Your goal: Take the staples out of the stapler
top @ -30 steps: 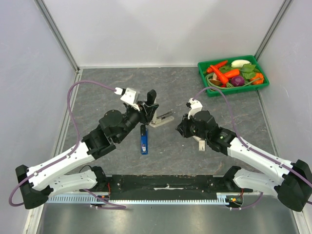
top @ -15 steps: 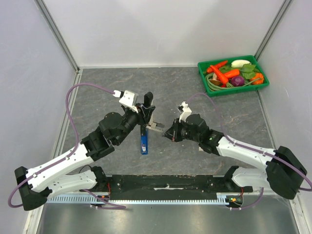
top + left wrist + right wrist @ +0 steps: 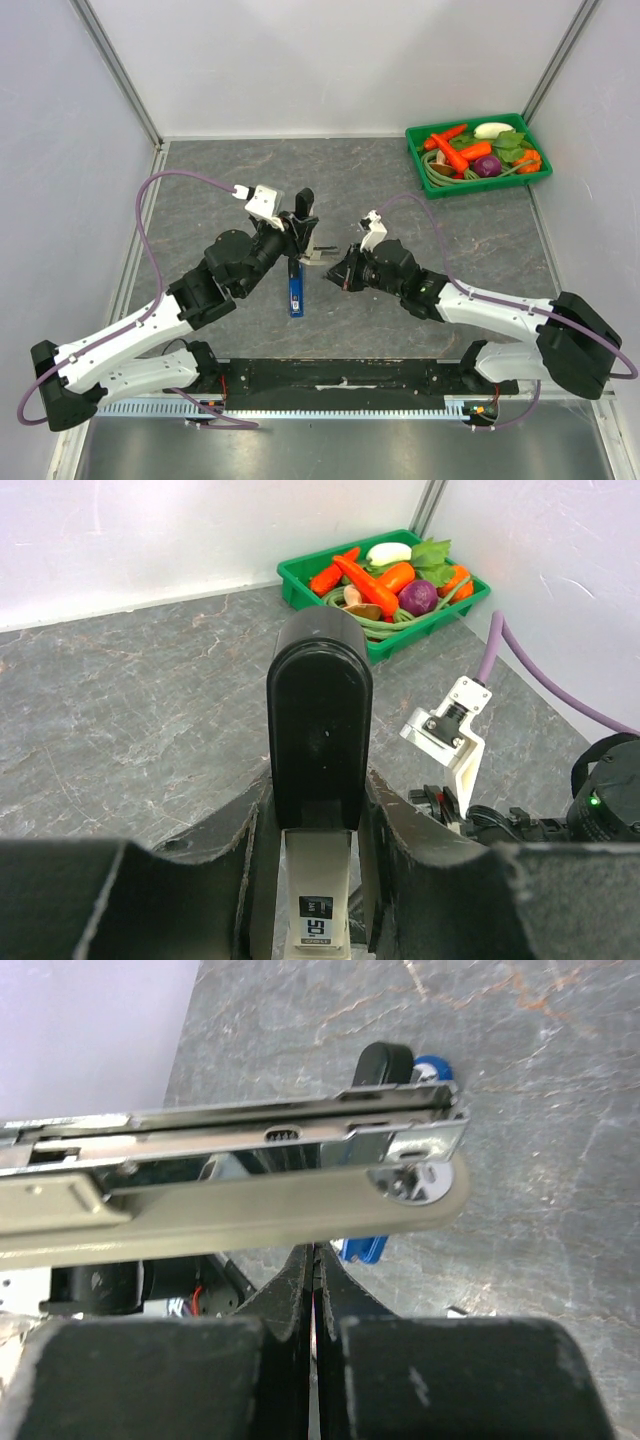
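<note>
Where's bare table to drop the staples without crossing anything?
Free: the far strip between the back wall and the stapler, left of the green tray; also the right side between tray and right arm. Crowded: the centre, where the left gripper, right gripper, stapler and blue item meet.

Layout of the bench, viewed from above and behind the arms.
The stapler is near the centre of the bench, gripped between the fingers of the left hand, which reaches in from the left. The right hand, fingertips closed together, is just beside the stapler's right end, slightly nearer the arm bases. A second, blue stapler lies on the bench just in front of the stapler. A tray holding vegetables stands in the far right corner, well apart.
</note>
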`<control>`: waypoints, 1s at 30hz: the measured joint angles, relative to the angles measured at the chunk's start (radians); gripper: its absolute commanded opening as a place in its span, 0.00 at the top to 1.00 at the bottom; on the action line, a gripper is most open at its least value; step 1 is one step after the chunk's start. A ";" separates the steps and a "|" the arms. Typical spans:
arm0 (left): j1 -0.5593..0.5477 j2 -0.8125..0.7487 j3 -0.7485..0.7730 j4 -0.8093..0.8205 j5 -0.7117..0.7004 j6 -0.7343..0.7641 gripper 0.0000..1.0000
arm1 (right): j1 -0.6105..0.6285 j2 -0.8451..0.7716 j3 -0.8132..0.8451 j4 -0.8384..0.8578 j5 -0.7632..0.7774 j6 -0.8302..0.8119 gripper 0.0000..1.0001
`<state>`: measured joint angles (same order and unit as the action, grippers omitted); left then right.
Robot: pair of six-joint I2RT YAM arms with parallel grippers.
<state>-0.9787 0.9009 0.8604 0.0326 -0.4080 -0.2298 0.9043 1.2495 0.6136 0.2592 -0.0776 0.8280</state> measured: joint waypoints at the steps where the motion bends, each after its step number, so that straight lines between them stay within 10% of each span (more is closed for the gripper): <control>1: 0.000 0.000 0.000 0.000 0.001 0.000 0.98 | 0.001 0.005 0.000 0.006 0.019 -0.001 1.00; 30: 0.000 0.018 0.000 -0.167 0.130 -0.048 0.98 | -0.007 0.058 0.208 -0.085 0.232 -0.230 1.00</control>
<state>-0.9787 0.9188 0.8608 -0.1345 -0.2775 -0.2783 0.8974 1.3071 0.8219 0.1741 0.1547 0.5980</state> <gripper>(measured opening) 0.385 0.007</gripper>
